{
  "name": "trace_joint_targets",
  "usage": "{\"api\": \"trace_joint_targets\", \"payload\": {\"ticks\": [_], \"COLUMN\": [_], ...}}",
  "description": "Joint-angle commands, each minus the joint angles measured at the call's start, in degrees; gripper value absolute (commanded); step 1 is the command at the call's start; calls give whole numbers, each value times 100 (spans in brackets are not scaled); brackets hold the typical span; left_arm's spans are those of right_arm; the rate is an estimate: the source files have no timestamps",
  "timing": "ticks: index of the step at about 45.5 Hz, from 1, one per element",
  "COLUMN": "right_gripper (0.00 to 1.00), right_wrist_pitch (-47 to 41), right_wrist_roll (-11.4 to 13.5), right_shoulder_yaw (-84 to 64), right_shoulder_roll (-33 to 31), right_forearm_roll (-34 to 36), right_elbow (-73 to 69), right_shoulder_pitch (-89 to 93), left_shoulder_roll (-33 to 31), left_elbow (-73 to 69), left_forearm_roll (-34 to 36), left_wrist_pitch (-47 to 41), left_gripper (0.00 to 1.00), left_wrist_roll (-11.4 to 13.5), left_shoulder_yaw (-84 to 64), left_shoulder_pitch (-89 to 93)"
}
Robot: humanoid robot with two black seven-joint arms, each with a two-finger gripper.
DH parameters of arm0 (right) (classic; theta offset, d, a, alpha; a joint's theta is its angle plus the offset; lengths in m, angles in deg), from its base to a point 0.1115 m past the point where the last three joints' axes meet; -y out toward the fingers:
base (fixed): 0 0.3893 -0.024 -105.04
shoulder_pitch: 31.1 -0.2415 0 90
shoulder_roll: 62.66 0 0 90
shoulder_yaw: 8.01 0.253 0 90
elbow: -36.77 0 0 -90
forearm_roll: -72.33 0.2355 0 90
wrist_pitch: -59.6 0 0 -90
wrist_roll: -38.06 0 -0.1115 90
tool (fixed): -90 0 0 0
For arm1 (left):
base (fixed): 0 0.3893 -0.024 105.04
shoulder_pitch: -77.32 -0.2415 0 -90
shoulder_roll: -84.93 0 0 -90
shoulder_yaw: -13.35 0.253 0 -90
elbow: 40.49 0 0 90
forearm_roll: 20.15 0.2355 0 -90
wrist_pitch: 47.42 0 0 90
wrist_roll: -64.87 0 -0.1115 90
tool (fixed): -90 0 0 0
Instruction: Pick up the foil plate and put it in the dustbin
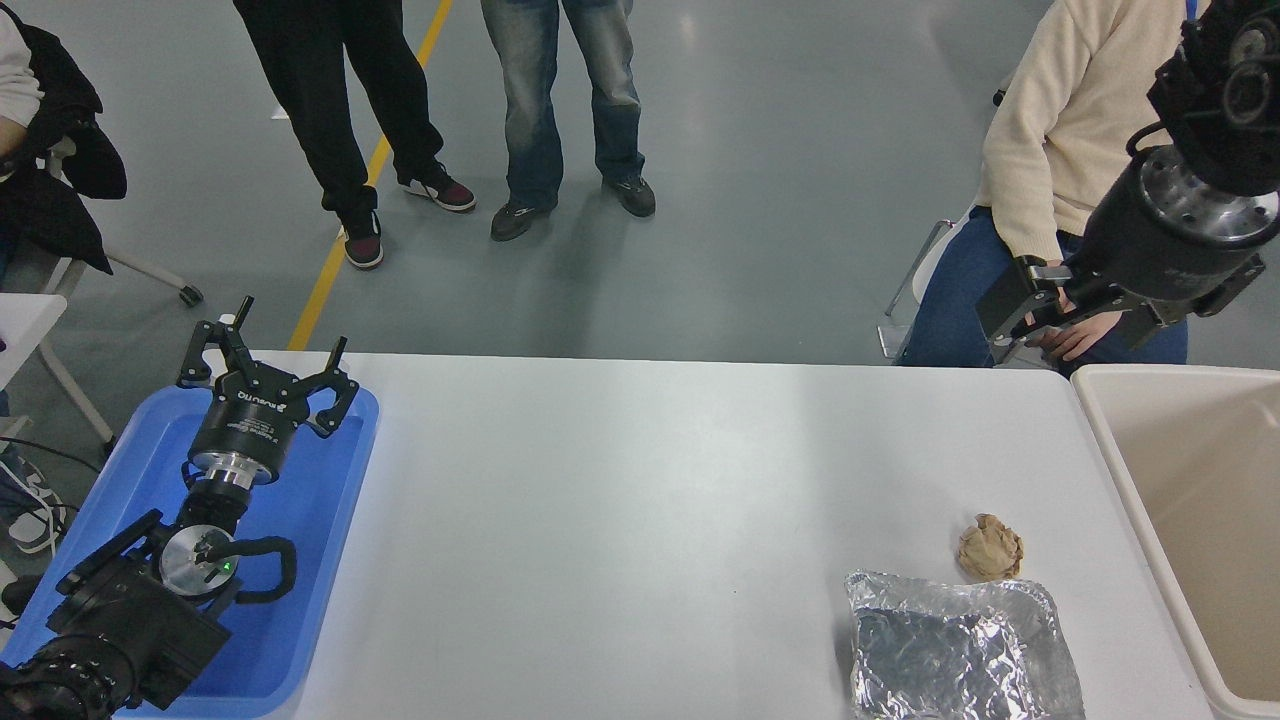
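The foil plate [960,650], shiny, crinkled and silver, lies flat on the white table [620,520] near its front right edge. To its right, at the picture's right edge, stands the beige dustbin [1190,500], showing only smooth tan walls inside. My right gripper [1080,320] hangs high above the table's far right corner, well above and behind the plate, open and holding nothing. My left gripper [265,350] rests open over a blue tray at the lower left.
A crumpled brown paper ball [990,547] lies just behind the foil plate. The blue tray [320,560] lies under the left arm. A seated person in a cream sweater [1070,110] is behind the right gripper. Two people stand beyond the far edge.
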Motion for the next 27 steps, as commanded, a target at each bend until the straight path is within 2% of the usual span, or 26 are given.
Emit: {"api": "trace_joint_targets", "payload": {"ticks": [1, 27], "right_gripper": [100, 100], "right_wrist_pitch": [0, 0], "right_wrist_roll": [0, 0], "right_shoulder_yaw": [-3, -3], "right_shoulder_roll": [-6, -14], "right_forearm_roll": [0, 0], "right_elbow": [0, 0], "right_shoulder_pitch": [-6, -33], "left_shoulder_roll": [4, 4], "left_elbow": [-3, -3], "left_forearm_roll": [0, -9], "left_wrist_pitch": [-8, 1], "left_gripper": [100, 100], "left_wrist_roll": [3, 12], "left_shoulder_yaw": [12, 47], "left_shoulder_pitch": [-4, 5]}}
